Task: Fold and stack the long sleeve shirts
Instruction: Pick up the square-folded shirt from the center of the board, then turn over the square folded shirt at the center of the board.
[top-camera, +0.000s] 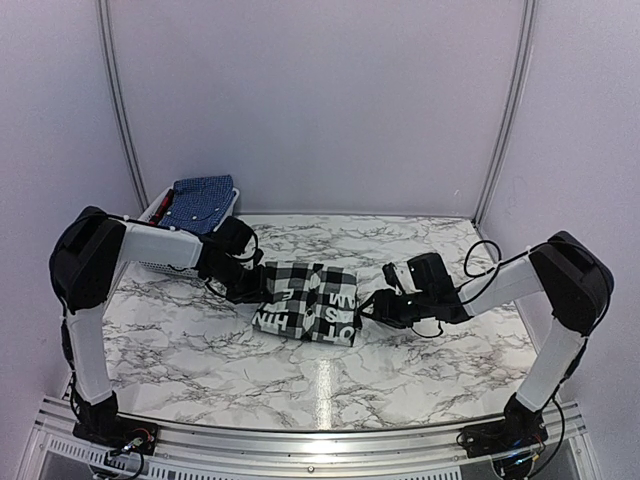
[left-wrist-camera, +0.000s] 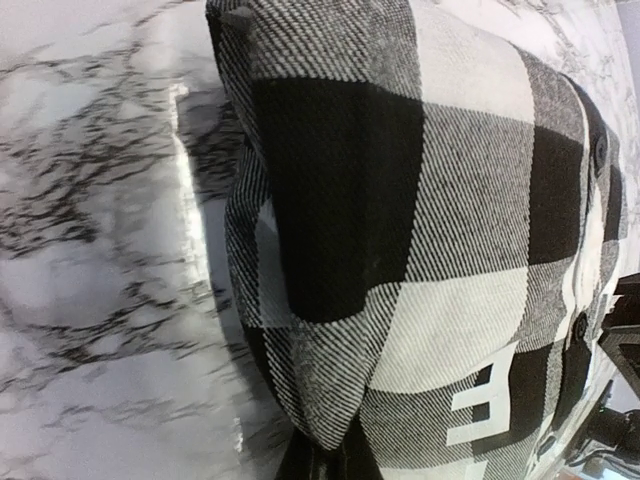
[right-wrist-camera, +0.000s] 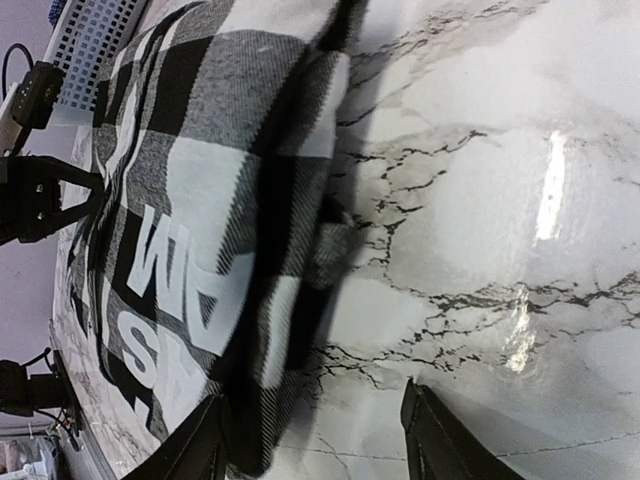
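While folded checked shirt (top-camera: 305, 300) is laid at tabletop (top-camera: 200, 345) centre, 9 o'clock edge is clenched by left pincer (top-camera: 257, 288); right pincer (top-camera: 372, 308) released at 3 o'clock. Fold could be undone by one-sided pull.

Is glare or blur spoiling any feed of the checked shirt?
Top external: checked shirt sharp, one glare streak on the table's near half. Left wrist: weave crisp, table beside it soft. Right wrist: shirt's near edge blurred, glare streaks on the table.
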